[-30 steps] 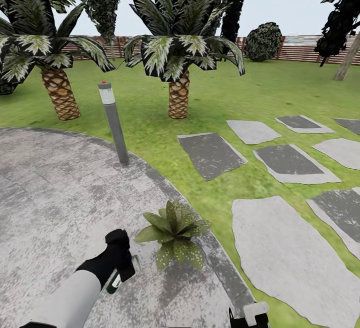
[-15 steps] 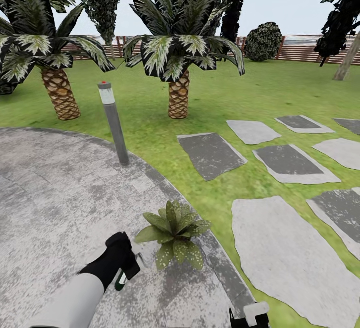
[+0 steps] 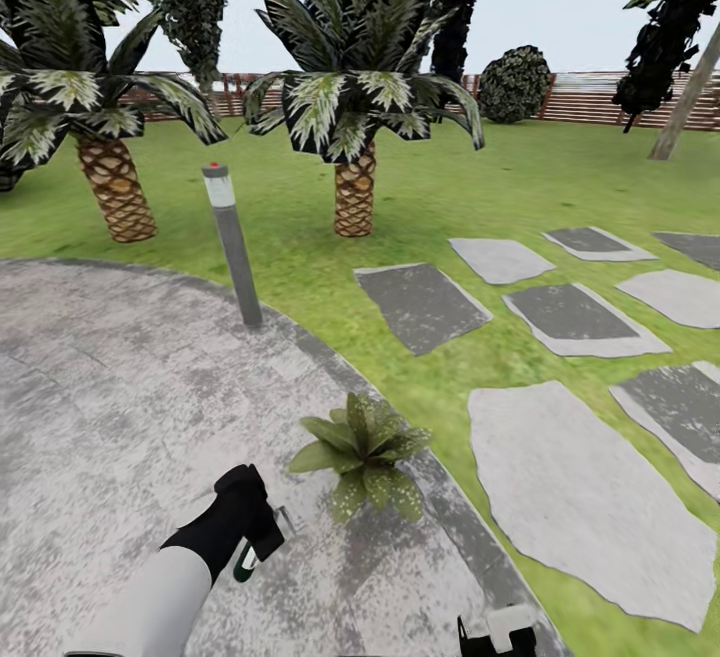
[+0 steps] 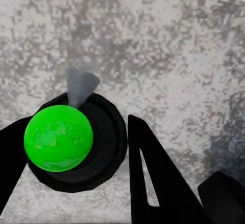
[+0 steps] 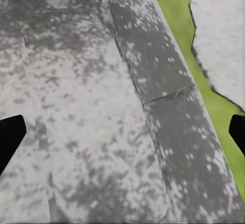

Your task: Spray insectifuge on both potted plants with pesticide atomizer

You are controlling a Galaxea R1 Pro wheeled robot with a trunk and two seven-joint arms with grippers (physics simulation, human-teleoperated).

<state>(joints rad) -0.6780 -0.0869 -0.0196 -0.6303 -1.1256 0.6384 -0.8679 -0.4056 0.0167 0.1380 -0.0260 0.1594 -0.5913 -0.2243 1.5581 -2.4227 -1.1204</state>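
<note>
On the round grey speckled patio [image 3: 110, 387] of the garden, one potted plant [image 3: 365, 452], a low rosette of speckled green leaves, stands near the paved edge. My left gripper [image 3: 262, 537] hovers just left of it, shut on the pesticide atomizer [image 3: 246, 563], a small pale bottle with a green and dark end. In the left wrist view the atomizer [image 4: 58, 137] shows as a green dome on a dark disc with a grey nozzle, between the black fingers [image 4: 153, 178]. My right gripper [image 5: 122, 132] is open over the patio edge.
A grey lamp post [image 3: 232, 242] stands at the patio rim behind the plant. Two palms [image 3: 355, 187] rise on the lawn beyond. Grey stepping stones [image 3: 570, 477] lie to the right. A slatted wooden fence [image 3: 600, 97] and dark bushes close the back.
The head camera has shifted a little, so the whole scene sits slightly differently. The left gripper still holds the atomizer beside the plant, with the bottle tilted slightly more.
</note>
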